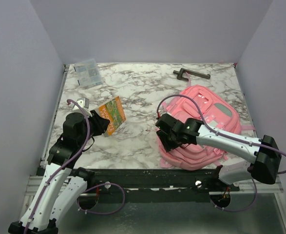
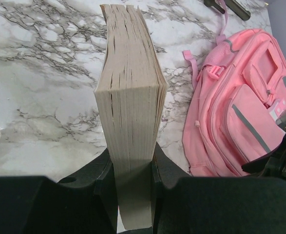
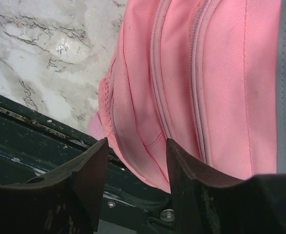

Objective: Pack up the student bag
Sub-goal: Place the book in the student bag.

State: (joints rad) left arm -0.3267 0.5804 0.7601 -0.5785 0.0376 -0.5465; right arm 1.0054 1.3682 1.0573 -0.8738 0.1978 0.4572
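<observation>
Marble table (image 1: 138, 92) fills the middle of the top view. We see the student bag (image 1: 203, 122) right of centre, front pockets up, long axis diagonal from lower left to upper right; we cannot tell which end is the top. Paperback book (image 1: 112, 114) sits left of centre, clamped by the left gripper (image 1: 103, 125); only the left wrist view shows its page edges between the jaws. Right gripper (image 1: 166, 137) is at the bag's lower-left end; only the right wrist view shows its jaws half apart with pink fabric in the gap, contact unclear.
</observation>
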